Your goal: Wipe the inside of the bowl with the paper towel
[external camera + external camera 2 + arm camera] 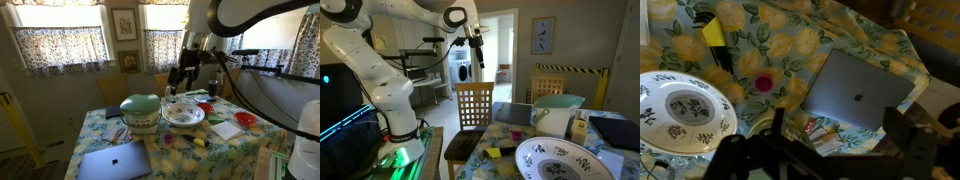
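The bowl [183,114] is wide and white with dark leaf drawings inside, and sits mid-table next to the green pot. It also shows in the nearer exterior view [560,160] and at the left of the wrist view [680,110]. The paper towel [225,130] lies flat on the cloth beside the bowl; the wrist view shows only its edge. My gripper [180,88] hangs high above the table, over the bowl's far side, and shows in an exterior view [477,62]. In the wrist view the gripper [840,150] is open, its dark fingers [775,135] wide apart with nothing between them.
A pale green lidded pot [140,110] stands beside the bowl. A grey laptop [113,160] lies at the table's front corner and shows in the wrist view [855,90]. A small red dish [244,120], a yellow object [712,32] and a wooden chair [475,105] are close by.
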`<action>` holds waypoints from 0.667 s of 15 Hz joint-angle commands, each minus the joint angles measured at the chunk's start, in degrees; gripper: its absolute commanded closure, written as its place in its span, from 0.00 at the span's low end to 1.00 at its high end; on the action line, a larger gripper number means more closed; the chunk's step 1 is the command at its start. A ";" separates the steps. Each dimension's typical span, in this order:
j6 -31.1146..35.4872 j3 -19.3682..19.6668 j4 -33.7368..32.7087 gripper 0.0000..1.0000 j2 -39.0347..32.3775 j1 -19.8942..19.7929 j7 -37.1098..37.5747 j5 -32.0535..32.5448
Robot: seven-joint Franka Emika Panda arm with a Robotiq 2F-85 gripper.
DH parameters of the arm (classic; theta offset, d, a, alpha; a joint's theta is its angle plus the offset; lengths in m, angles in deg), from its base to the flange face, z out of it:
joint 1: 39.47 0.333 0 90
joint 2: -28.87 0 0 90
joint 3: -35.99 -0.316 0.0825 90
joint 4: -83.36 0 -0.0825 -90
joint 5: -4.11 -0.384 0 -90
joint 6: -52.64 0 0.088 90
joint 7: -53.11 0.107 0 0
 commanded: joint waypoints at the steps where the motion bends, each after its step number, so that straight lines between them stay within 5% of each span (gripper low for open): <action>1: -0.10 0.23 -0.11 0.00 -0.06 0.27 0.13 0.18; 6: 0.54 0.83 0.97 0.00 0.58 0.18 0.62 -0.82; 10: 5.62 4.82 10.36 0.00 5.19 -0.34 -0.31 -4.11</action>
